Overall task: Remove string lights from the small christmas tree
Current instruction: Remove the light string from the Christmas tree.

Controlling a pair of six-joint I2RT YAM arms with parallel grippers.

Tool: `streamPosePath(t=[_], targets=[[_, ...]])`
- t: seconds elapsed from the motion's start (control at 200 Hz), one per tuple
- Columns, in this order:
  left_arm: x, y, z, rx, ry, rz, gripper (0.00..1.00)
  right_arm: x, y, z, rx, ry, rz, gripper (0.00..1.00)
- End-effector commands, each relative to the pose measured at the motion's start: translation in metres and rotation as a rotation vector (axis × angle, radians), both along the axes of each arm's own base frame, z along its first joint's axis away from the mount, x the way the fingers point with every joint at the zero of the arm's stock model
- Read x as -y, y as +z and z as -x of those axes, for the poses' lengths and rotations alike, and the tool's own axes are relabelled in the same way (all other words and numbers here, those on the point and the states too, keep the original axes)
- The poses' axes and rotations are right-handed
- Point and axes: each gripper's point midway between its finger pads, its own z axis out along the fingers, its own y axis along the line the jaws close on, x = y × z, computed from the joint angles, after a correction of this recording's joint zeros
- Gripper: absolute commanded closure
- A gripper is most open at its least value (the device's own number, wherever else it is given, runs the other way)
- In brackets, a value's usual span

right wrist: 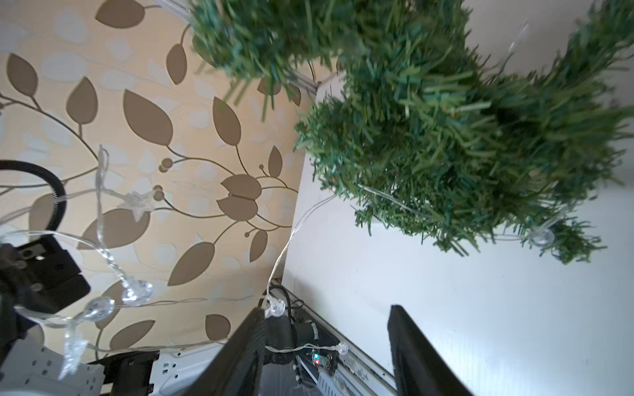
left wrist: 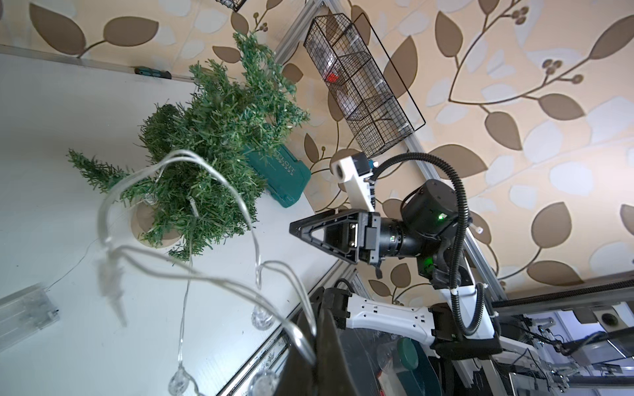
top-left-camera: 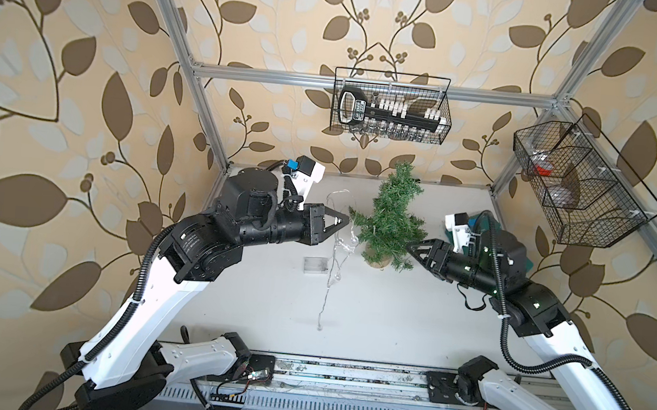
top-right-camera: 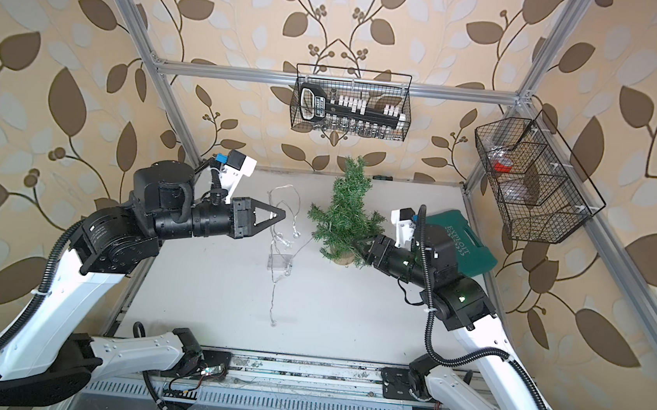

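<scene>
The small christmas tree (top-left-camera: 393, 215) stands upright on its round tan base (top-left-camera: 374, 262) toward the far middle of the white table (top-left-camera: 389, 321), a little right of centre. The left gripper (top-left-camera: 344, 220) hovers just left of the tree, its jaws pressed together on the string lights (left wrist: 261, 316). In the left wrist view the clear wires run straight into the closed fingertips. From that grip the wire loops toward the far side and hangs down in strands set with round bulbs. One strand trails toward the near edge and ends in a bulb (top-left-camera: 319, 327) on the table. The clear battery box (top-left-camera: 314, 265) lies flat on the table, left of the tree's base and nearer than the left gripper. Part of the lights is caught in the tree: the right wrist view shows a wire threading the lower branches and a bulb (right wrist: 542, 237) at a branch tip. The right gripper (top-left-camera: 410, 246) sits at the tree's lower right branches, jaws about half apart and holding nothing, with the table edge and a strand of lights showing between them. Whether a fingertip brushes the needles cannot be told. Behind the right arm lies a green case (top-right-camera: 460, 238) printed "EXPLOIT". A wire basket (top-left-camera: 390, 106) on the far wall holds a black tool whose label is too small to read. Another wire basket (top-left-camera: 582, 187) hangs on the right.
</scene>
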Motion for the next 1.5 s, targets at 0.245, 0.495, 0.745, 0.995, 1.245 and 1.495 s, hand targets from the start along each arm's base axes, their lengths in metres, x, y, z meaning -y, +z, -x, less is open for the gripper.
streamPosePath(t=[0.245, 0.495, 0.745, 0.995, 1.245, 1.495], targets=[[0.011, 0.015, -0.006, 0.047, 0.027, 0.040, 1.00, -0.070, -0.018, -0.007, -0.035, -0.079, -0.066, 0.37], [0.011, 0.014, -0.006, 0.059, 0.026, 0.029, 1.00, -0.111, -0.023, -0.021, -0.039, -0.060, -0.071, 0.37], [0.006, 0.014, -0.004, 0.070, 0.035, 0.023, 1.00, -0.122, -0.016, -0.029, -0.026, -0.069, -0.080, 0.37], [0.005, 0.014, -0.003, 0.073, 0.035, 0.017, 1.00, -0.120, -0.019, -0.029, -0.045, -0.096, -0.083, 0.44], [0.010, 0.014, -0.005, 0.052, 0.030, 0.048, 1.00, -0.134, -0.013, -0.020, -0.043, -0.121, -0.102, 0.50], [0.011, 0.017, -0.004, 0.051, 0.026, 0.058, 1.00, -0.139, -0.024, -0.021, -0.069, -0.164, -0.102, 0.56]])
